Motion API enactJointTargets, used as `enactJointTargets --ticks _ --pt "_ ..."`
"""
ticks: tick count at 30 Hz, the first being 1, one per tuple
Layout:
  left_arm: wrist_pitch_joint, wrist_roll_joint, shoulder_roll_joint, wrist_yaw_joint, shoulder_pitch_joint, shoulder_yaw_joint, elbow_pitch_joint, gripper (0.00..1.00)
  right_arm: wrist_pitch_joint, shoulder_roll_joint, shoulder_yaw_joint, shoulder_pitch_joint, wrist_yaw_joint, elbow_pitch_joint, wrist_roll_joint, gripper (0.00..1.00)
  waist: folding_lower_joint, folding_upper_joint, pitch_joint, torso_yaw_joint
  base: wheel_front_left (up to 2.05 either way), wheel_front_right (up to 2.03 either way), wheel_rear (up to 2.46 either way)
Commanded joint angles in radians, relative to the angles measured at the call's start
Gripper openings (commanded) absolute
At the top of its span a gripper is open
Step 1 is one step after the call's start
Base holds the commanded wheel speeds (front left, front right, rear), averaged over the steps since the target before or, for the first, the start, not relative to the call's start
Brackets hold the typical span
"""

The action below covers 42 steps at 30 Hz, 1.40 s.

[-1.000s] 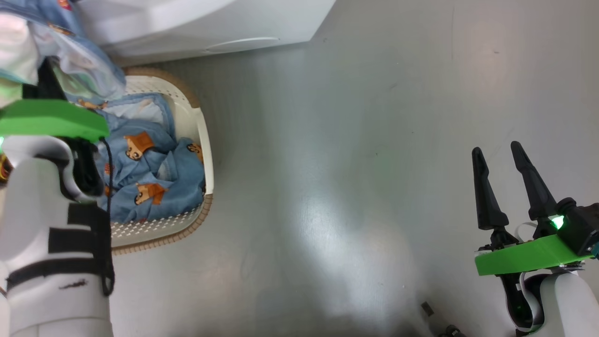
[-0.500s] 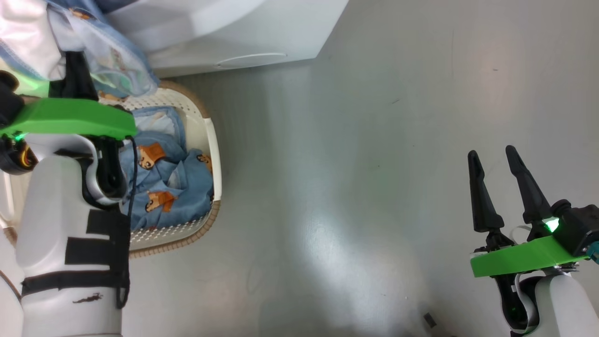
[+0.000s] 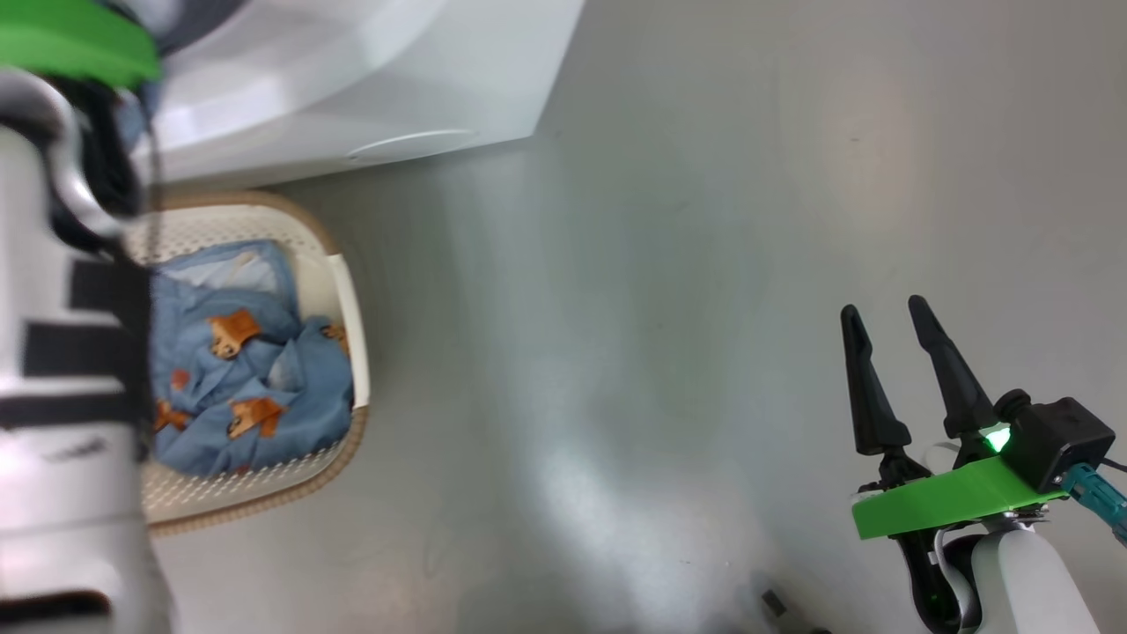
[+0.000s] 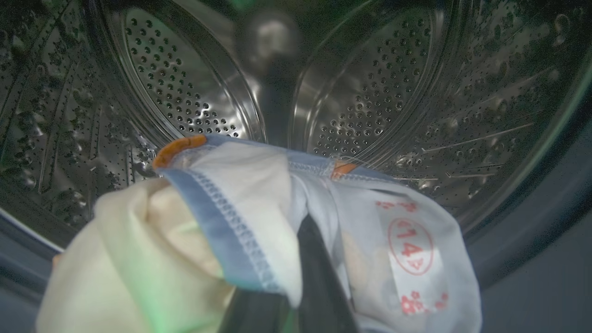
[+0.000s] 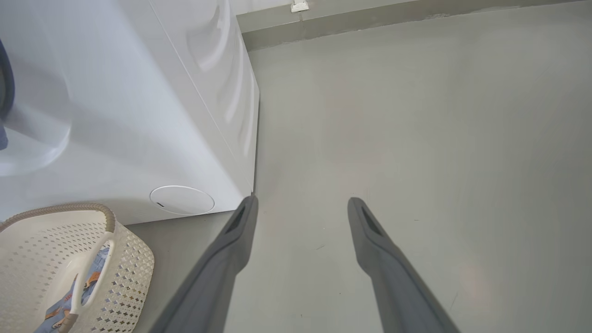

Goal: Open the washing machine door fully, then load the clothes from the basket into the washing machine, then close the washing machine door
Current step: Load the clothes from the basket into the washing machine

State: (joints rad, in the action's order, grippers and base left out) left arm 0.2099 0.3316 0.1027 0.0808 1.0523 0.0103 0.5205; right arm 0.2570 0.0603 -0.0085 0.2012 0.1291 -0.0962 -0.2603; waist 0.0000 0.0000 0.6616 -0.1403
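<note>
Clothes (image 4: 249, 231) are bunching around a dark finger (image 4: 319, 277) — cream piece left, blue-edged piece right — hanging before the perforated steel drum (image 4: 370, 92).

drum (image 4: 384, 92): shiny perforated steel. clothes (image 4: 259, 222): soft stitched cloth, matt. basket (image 5: 125, 259): perforated matt plastic, woven-look rim. washing machine (image 5: 138, 115): smooth glossy white casing. floor (image 3: 669, 264): smooth grey, faint sheen.

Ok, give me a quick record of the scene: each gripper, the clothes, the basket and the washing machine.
left gripper: shut on light blue and cream clothes, held before the steel perforated drum
right gripper: open, empty, over the grey floor
small cream-white perforated basket: on the floor beside the big white washing machine
basket contents: blue bear-print fabric
</note>
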Motion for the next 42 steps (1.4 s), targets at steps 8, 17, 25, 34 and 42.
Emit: enactJointTargets --ticks 8,17,25,34,42 --pt "0.006 -0.060 0.140 0.008 0.166 0.004 0.199 0.00 0.005 -0.005 0.039 -0.058 0.002 -0.001 -0.022 1.00 0.0000 0.0000 -0.024 -0.091 0.00 0.00 0.00" --pt "0.049 -0.103 0.234 -0.013 0.307 -0.006 0.358 0.00 0.005 -0.007 0.046 -0.114 0.002 -0.005 -0.025 1.00 0.0000 0.0000 -0.042 -0.141 0.00 0.00 0.00" --pt "0.052 -0.140 0.297 -0.018 0.351 0.017 0.324 0.00 0.005 -0.001 0.048 -0.151 0.002 0.006 -0.029 1.00 0.0000 0.0000 -0.022 -0.170 0.00 0.00 0.00" --pt "0.052 -0.196 0.315 -0.008 0.333 0.033 0.289 0.00 0.005 0.001 0.054 -0.163 0.002 0.023 -0.037 1.00 0.0000 0.0000 0.012 -0.184 0.00 0.00 0.00" --pt "0.052 -0.229 0.334 0.004 0.378 0.002 0.494 0.00 0.005 -0.001 0.060 -0.177 0.002 0.020 -0.043 1.00 0.0000 0.0000 0.002 -0.193 0.00 0.00 0.00"
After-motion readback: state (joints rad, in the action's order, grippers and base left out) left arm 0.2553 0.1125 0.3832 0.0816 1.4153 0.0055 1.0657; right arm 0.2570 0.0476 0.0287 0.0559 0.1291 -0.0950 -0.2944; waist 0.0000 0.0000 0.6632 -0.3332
